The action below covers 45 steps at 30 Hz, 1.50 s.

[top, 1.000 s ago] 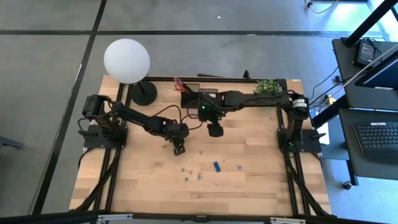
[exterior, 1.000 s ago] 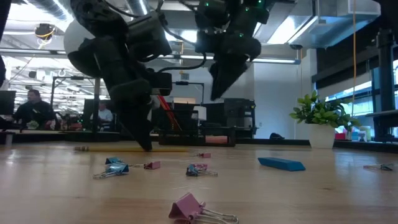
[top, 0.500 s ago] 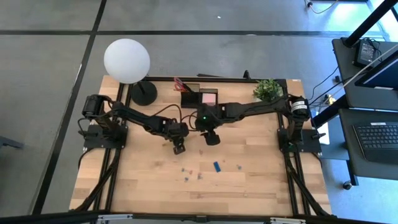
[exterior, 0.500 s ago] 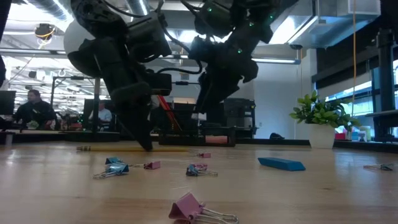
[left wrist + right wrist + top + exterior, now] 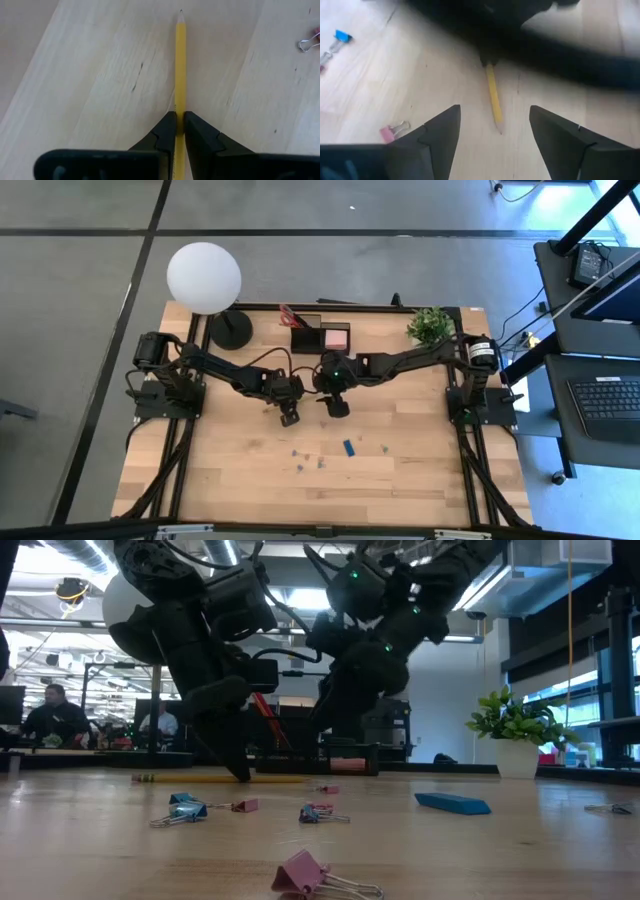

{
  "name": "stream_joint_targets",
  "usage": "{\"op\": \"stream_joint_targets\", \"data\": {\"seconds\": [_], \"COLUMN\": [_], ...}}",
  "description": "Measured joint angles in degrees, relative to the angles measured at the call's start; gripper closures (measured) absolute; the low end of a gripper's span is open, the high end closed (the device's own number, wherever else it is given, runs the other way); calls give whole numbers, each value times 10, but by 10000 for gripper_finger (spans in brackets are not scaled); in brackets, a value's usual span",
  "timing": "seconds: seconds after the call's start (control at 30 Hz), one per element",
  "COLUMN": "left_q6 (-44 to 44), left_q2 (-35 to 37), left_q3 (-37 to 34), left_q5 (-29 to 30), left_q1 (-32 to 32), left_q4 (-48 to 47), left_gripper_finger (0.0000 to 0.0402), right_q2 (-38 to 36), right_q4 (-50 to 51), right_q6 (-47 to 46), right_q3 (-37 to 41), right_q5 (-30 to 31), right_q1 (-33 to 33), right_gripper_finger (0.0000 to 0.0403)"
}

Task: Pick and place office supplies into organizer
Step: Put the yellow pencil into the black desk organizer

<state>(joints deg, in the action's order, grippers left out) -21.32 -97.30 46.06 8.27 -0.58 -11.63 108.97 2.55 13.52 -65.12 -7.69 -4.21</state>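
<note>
left gripper: pinched on the pencil, low at the desk; pencil lies flat, tip pointing away from the wrist, so it's a mid-shaft grab.
right gripper: jaws wide, hovering just beside it, pencil tip between them; looks like a handover or assist.
organizer: back edge, well apart from the pencil.
clips: loose in front.

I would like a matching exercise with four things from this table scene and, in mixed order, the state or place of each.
Things:
1. left gripper
2. right gripper
3. pink sticky-note pad
4. blue block

States:
A. lies flat on the wood
B. open above the pencil tip
C. sits in the organizer
D. shut on the pencil

Pairs: 1-D, 2-B, 3-C, 4-A
</note>
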Motion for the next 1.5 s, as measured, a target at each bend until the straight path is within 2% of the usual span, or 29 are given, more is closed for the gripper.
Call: {"op": "stream_joint_targets", "data": {"seconds": [0.17, 0.5, 0.77, 1.23, 1.5], "left_q6": [0, 0, 0, 0, 0], "left_q2": [0, 0, 0, 0, 0], "left_q3": [0, 0, 0, 0, 0], "left_q5": [2, 2, 2, 1, -4], "left_q1": [0, 0, 0, 0, 0], "left_q4": [2, 3, 4, 7, 7], "left_gripper_finger": [370, 370, 370, 370, 370], "right_q2": [1, 1, 45, 77, 83], "right_q4": [-72, -133, -151, -143, -132], "right_q6": [-29, -43, -23, -13, -14], "right_q3": [31, 49, 49, 48, 47], "right_q5": [-3, -4, -15, -11, -13], "right_q1": [0, 0, 0, -1, -2], "right_gripper_finger": [161, 161, 161, 162, 211]}}
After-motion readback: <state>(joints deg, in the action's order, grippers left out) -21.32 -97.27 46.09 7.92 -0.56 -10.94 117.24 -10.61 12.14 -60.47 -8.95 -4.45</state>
